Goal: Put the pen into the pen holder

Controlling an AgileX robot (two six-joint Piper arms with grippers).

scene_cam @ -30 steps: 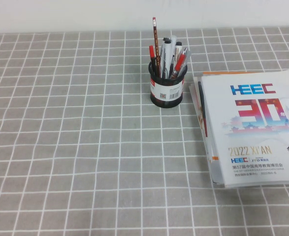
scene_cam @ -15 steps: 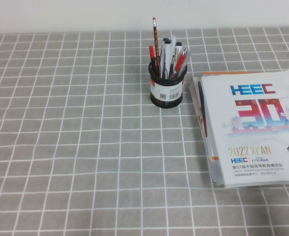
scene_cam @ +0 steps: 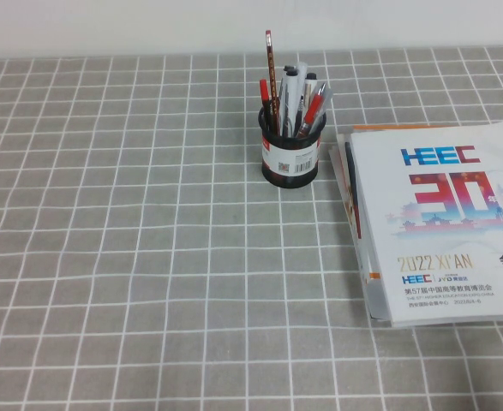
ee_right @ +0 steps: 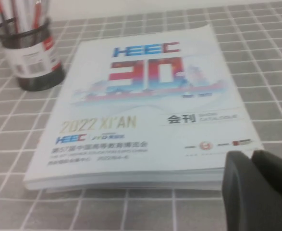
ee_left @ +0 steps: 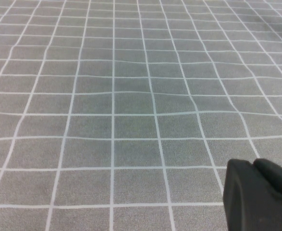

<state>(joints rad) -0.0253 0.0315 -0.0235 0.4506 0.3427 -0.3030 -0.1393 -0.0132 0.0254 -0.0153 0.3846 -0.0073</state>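
Bright, even overhead light — shadows stay faint, no glare. The right wrist view is soft, the catalogue [ee_right: 141, 106] print blurred; the left wrist view shows the tablecloth [ee_left: 131, 96] grid sharper.

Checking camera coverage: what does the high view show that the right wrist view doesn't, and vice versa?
High only: the pen standing full length in the pen holder, and open checked tablecloth toward the robot's left; no gripper shows. Right wrist only: the right gripper, shut, in front of the catalogue's near corner. Left gripper appears in neither. Both: holder with pens, HEEC catalogue.
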